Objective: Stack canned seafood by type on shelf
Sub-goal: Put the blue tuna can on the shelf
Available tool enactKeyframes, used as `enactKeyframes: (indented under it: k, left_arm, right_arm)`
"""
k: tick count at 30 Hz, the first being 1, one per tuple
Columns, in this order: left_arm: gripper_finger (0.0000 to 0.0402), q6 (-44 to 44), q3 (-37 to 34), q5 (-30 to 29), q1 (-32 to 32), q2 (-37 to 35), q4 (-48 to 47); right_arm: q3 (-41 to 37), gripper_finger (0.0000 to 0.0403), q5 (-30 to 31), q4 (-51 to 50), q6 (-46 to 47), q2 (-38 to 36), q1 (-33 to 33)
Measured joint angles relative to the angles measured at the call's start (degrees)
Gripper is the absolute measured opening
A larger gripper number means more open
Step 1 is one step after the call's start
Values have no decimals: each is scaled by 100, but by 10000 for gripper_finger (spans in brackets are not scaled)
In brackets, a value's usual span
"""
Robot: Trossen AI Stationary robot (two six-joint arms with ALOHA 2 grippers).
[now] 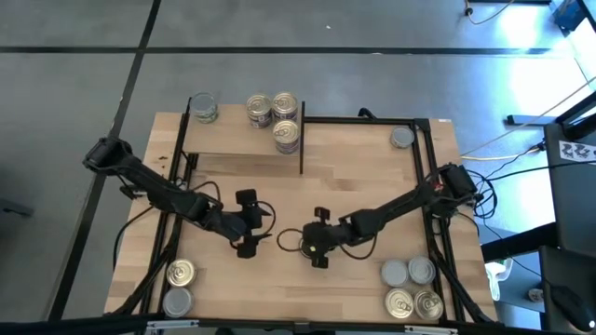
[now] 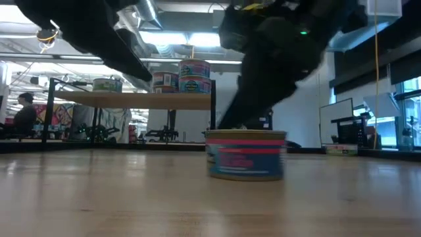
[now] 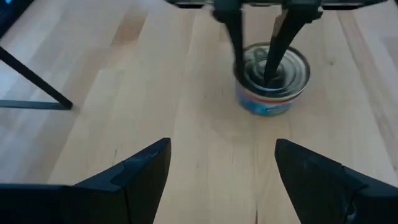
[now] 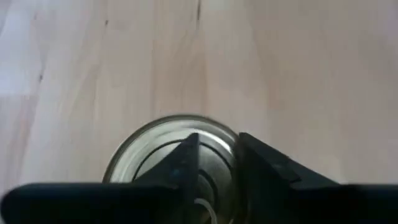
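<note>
Short round tin [image 2: 246,154] with a pink band over blue on its label and a ringed silver top, standing upright on the table [image 1: 279,195], in front of the shelf [image 1: 244,141] and apart from it. Several more tins [image 1: 279,116] clustered on the shelf near its right end, one [image 1: 203,108] at its left end. Right gripper [image 1: 318,253] reaching down onto the tin, fingers [image 3: 273,46] narrowly parted and resting on its top near the rim; grip not clear. Left gripper [image 1: 250,223] just left of the tin, aimed at it, fingers [image 3: 140,171] spread wide, holding nothing.
</note>
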Motion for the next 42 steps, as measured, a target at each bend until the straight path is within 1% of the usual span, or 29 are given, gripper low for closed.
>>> enactKeyframes:
  k: [4, 5, 8, 11, 12, 15, 20, 23, 25, 29, 32, 35, 38, 42]
  left_arm:
    - [285, 157, 0, -1, 0, 234, 413]
    - [285, 197, 0, 0, 0, 306, 592]
    - [285, 341, 0, 2, 0, 608, 1117]
    - [285, 547, 0, 137, 49, 982, 1692]
    - [285, 612, 0, 205, 79, 1110, 1922]
    - [278, 827, 0, 521, 198, 1504, 2631]
    - [236, 902, 2, 944, 435, 1986, 3349]
    - [203, 876, 2, 1362, 592, 2282, 3894]
    - [179, 876, 5, 1606, 655, 2501, 4288]
    - [133, 951, 113, 1703, 739, 2818, 4302]
    - [107, 986, 140, 1689, 836, 2981, 4306]
    - [90, 944, 151, 1674, 887, 3053, 4228]
    - [76, 939, 161, 1665, 898, 3043, 4110]
    - [62, 988, 140, 1670, 923, 3034, 4138]
  right_arm:
    - [20, 187, -29, 404, -265, -19, -206]
    - [69, 204, -106, 227, -280, -74, -245]
    - [421, 244, -252, -743, -284, -404, -288]
    - [607, 266, -191, -1764, -275, -818, -146]
    - [606, 269, -151, -1992, -253, -934, -69]
    - [394, 272, -51, -2248, -246, -1262, 256]
    - [-162, 273, 200, -1924, -106, -1372, 780]
    - [-447, 273, 459, -1400, 23, -1380, 947]
    - [-599, 273, 610, -1235, 38, -1378, 1006]
    - [-729, 273, 702, -995, 46, -1376, 1008]
    - [-761, 273, 718, -942, 40, -1327, 997]
    - [-761, 273, 895, -726, 25, -1305, 1004]
    - [-759, 273, 890, -600, -120, -1287, 1046]
    - [-749, 273, 880, -355, -709, -1152, 1160]
